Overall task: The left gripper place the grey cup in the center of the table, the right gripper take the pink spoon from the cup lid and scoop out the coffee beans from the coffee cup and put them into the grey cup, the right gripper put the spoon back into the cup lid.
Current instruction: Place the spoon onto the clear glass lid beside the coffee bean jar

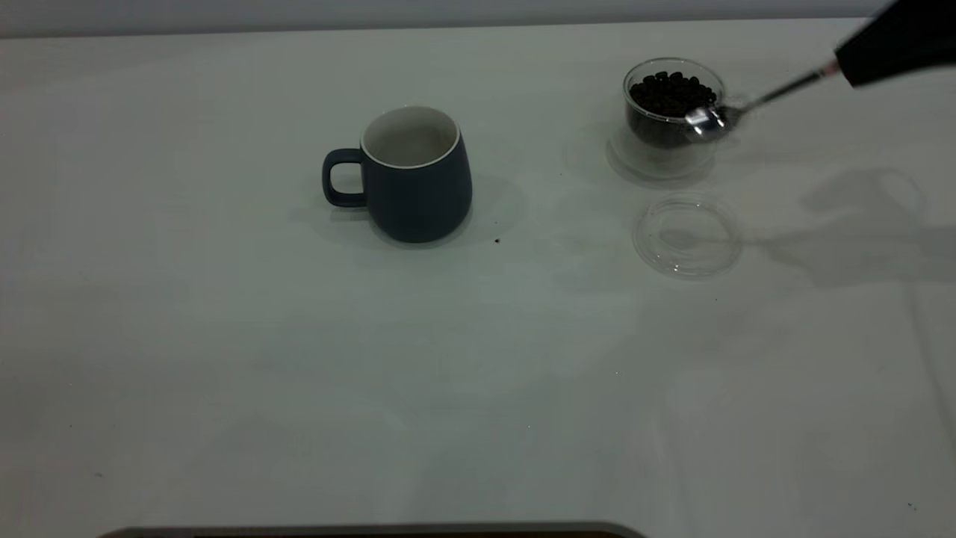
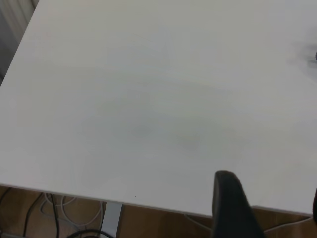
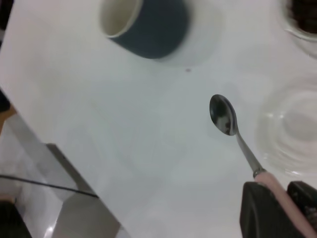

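So far the grey cup (image 1: 414, 175) stands mid-bench and empty, the right gripper (image 3: 277, 208) has its fingers clamped on the pink spoon (image 3: 233, 130), bowl empty beside the coffee cup (image 1: 672, 104); scooping, pouring and return to the cup lid (image 1: 687, 235) remain; left gripper is part open.

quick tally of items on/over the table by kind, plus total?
Cups: 2 (grey cup, glass coffee cup with beans)
Lids: 1 (clear cup lid)
Spoons: 1 (pink spoon, held in right gripper)
Total: 4
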Robot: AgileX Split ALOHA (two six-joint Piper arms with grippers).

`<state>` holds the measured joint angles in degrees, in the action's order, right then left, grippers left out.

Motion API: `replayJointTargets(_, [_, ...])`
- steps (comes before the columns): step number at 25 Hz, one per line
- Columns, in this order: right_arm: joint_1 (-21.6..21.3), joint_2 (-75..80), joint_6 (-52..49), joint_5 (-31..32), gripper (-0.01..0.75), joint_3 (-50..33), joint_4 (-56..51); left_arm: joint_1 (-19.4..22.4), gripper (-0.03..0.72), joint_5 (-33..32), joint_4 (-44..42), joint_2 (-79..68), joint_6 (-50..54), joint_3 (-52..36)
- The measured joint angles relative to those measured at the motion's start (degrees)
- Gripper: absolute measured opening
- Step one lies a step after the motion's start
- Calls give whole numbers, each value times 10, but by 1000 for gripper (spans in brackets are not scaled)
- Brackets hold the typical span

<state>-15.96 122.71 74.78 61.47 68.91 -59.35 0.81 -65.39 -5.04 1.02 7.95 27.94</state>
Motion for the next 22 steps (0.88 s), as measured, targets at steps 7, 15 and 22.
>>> replayJointTargets(7, [-7, 93, 14, -13, 95, 0, -40, 0, 451, 0, 0, 0, 0, 0])
replayJointTargets(15, [-6, 154, 24, -21, 95, 0, -86, 0, 451, 0, 0, 0, 0, 0])
replayJointTargets(22, [7, 193, 41, -23, 95, 3, -129, 0, 451, 0, 0, 0, 0, 0])
